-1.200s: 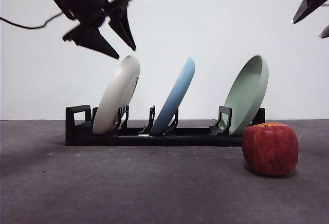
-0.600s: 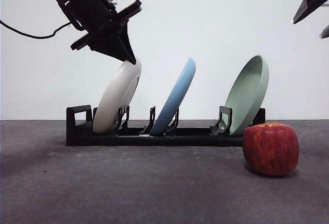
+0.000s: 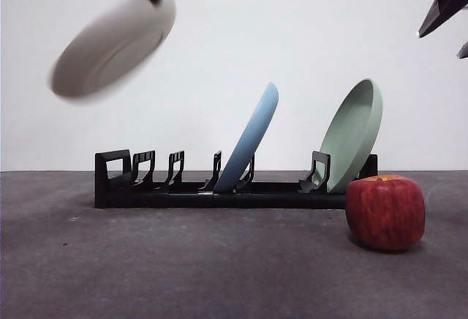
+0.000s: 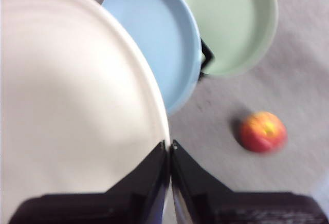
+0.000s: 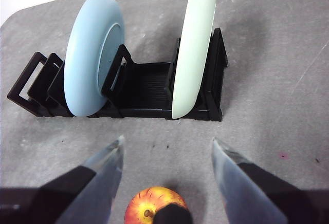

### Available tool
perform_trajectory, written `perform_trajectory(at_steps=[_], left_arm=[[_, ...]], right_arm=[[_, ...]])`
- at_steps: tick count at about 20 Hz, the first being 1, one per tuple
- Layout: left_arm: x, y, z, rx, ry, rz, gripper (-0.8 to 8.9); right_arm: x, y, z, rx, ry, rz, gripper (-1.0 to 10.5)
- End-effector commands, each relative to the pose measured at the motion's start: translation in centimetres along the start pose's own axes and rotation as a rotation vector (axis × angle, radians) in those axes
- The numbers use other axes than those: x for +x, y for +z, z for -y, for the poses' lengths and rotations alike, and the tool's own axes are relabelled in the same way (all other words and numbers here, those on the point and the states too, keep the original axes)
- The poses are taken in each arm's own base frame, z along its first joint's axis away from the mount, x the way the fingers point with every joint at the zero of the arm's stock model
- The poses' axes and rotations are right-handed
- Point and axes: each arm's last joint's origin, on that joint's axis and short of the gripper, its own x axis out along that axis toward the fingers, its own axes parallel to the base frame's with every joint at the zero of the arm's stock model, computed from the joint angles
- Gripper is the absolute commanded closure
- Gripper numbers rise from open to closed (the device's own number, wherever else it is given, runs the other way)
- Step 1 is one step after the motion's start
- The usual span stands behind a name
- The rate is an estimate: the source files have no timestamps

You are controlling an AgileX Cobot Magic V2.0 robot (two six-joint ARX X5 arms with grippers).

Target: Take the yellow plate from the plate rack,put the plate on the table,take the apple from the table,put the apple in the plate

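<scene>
Left tool (image 4: 170, 149) hung high, pinching the rim of the one yellow plate (image 3: 113, 44), tilted in open air well above the counter (image 3: 183, 260). One plate rack (image 3: 219, 191) held two plates, light blue (image 3: 252, 136) and pale green (image 3: 355, 132). One apple (image 3: 385, 212) sat below the wide-open right tool (image 5: 167, 152).

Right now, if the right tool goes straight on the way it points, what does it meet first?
Probably the long black slotted plate rack with its plates, past the deep red apple, which sits well below the open jaws of the right tool. Depth is unclear.
</scene>
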Motion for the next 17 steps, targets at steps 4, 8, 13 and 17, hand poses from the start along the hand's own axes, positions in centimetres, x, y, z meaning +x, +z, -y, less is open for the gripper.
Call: perform_trajectory(at_steps=[4, 8, 13, 17], left_arm=[[-6.9, -3.1, 5.4, 0.163, -0.111, -0.012, 8.22], [-7.5, -5.4, 9.2, 0.278, -0.005, -0.098, 8.22], [-2.6, -9.3, 12.9, 0.346, 0.078, -0.134, 8.22], [4.2, -12.6, 14.2, 0.374, 0.058, -0.182, 8.22]], right_arm=[[0.0, 0.1, 0.0, -0.007, 0.002, 0.002, 6.6], [0.0, 0.1, 0.0, -0.007, 0.000, 0.002, 6.6], [0.0, 0.1, 0.0, -0.007, -0.001, 0.002, 6.6], [0.0, 0.1, 0.0, -0.007, -0.001, 0.002, 6.6]])
